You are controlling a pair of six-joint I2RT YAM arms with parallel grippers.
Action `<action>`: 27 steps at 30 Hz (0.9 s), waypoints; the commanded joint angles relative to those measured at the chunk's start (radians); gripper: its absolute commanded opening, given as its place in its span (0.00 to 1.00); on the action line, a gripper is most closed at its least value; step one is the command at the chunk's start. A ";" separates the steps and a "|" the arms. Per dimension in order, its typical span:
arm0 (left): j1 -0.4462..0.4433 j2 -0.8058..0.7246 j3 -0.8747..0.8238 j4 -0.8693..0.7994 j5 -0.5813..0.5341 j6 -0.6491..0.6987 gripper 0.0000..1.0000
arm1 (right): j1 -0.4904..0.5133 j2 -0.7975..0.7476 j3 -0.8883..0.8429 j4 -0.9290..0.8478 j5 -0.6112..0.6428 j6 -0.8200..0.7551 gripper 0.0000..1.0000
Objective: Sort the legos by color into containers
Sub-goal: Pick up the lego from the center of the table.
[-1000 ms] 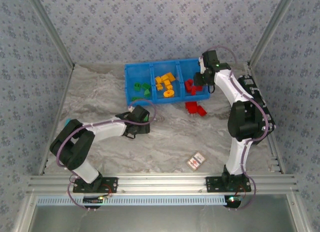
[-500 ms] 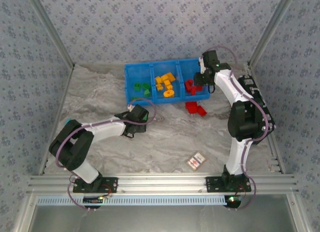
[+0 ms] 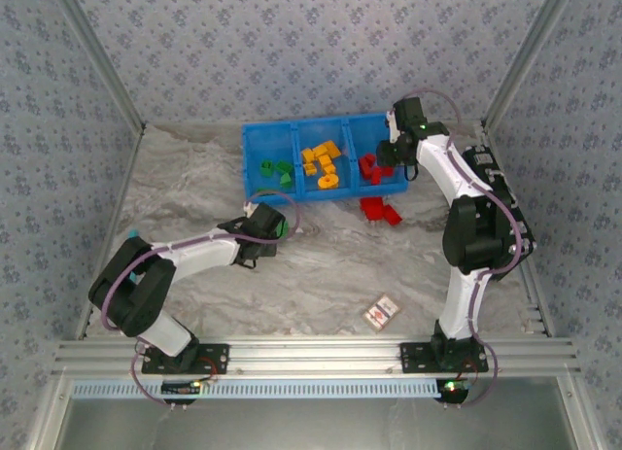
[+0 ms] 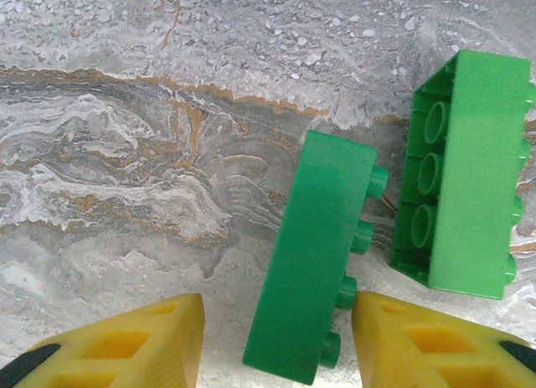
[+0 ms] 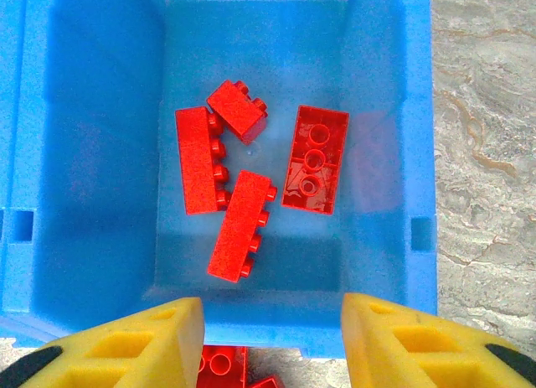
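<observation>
While straddled loosely by the left gripper (image 4: 278, 321), one green brick (image 4: 318, 245) was logged lower centre; right gripper (image 5: 272, 312) was noted parted, empty, over the blue bin (image 5: 394, 111).

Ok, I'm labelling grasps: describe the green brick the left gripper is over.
On the marbled table near the long blue plastic bin's left end, find the left gripper. The green plastic brick between its yellow fingers has studs sideways; the neighbouring green brick shows its hollow underside.
</observation>
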 commanded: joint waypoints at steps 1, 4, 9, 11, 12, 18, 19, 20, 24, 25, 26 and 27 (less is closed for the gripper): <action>0.005 0.017 0.003 0.024 -0.005 0.027 0.49 | -0.002 -0.033 0.006 -0.020 0.005 -0.008 0.48; 0.007 0.031 0.010 0.057 -0.004 0.072 0.47 | -0.002 -0.032 0.007 -0.022 0.004 -0.008 0.48; 0.022 0.077 0.042 0.075 -0.009 0.145 0.46 | 0.000 -0.034 0.007 -0.028 0.004 -0.008 0.48; 0.033 0.090 0.037 0.097 0.006 0.150 0.44 | -0.001 -0.039 0.006 -0.031 0.008 -0.009 0.48; 0.040 0.098 0.038 0.104 0.016 0.150 0.44 | 0.000 -0.041 0.007 -0.031 0.009 -0.010 0.48; 0.049 0.136 0.047 0.128 0.027 0.166 0.39 | -0.001 -0.039 0.027 -0.055 0.013 -0.022 0.49; 0.050 0.139 0.048 0.133 0.030 0.166 0.38 | 0.000 -0.039 0.028 -0.054 0.012 -0.024 0.49; 0.051 0.144 0.048 0.136 0.033 0.167 0.38 | 0.001 -0.039 0.029 -0.055 0.011 -0.025 0.49; 0.053 0.157 0.053 0.141 0.043 0.167 0.33 | 0.002 -0.038 0.041 -0.055 0.009 -0.025 0.49; 0.053 0.157 0.053 0.142 0.045 0.167 0.32 | 0.003 -0.036 0.044 -0.056 0.007 -0.027 0.49; 0.053 0.157 0.051 0.140 0.045 0.165 0.32 | 0.004 -0.033 0.046 -0.057 0.007 -0.027 0.49; 0.053 0.157 0.051 0.137 0.046 0.165 0.31 | 0.005 -0.030 0.050 -0.056 0.007 -0.027 0.49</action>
